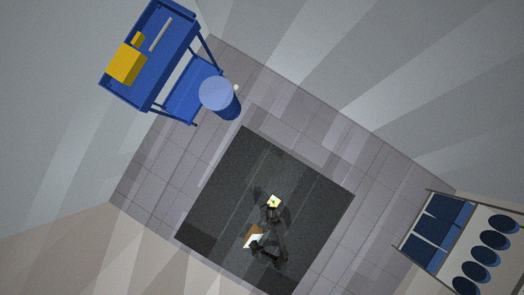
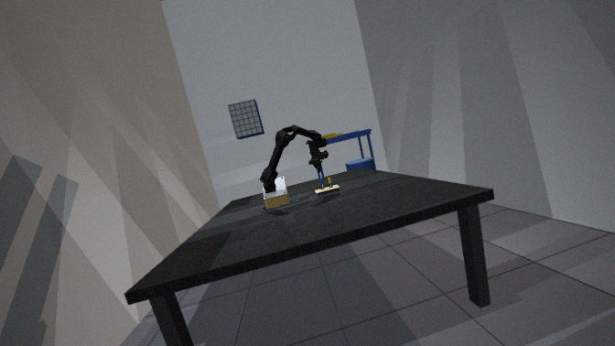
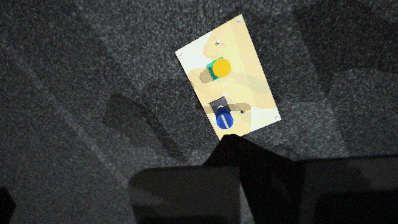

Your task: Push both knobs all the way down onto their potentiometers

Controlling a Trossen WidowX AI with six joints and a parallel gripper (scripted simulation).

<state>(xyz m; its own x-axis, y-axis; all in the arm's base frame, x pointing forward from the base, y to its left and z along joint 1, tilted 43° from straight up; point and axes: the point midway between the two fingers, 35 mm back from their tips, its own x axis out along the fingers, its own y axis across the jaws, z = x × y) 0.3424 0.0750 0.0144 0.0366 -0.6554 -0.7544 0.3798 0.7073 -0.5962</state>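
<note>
The cream circuit board (image 3: 251, 56) (image 1: 270, 198) (image 2: 333, 188) stands on the black table (image 2: 348, 215). In the wrist view a yellow knob (image 3: 221, 67) (image 2: 329, 180) sits on a green potentiometer at the board's far end. A blue knob (image 3: 224, 120) sits on a dark potentiometer (image 3: 218, 104) at the near end. My gripper (image 3: 229, 139) (image 2: 319, 176) (image 1: 271, 209) is shut with nothing between its fingers. It points down and hangs just above the board, right beside the blue knob. I cannot tell whether it touches the knob.
The arm's base sits on a tan and white block (image 2: 276, 196) (image 1: 253, 235) near the board. A blue cart (image 1: 156, 51) (image 2: 349, 135) and a blue barrel (image 1: 220, 97) (image 2: 361, 163) stand beyond the table. A shelf unit (image 1: 468, 242) is off to the side.
</note>
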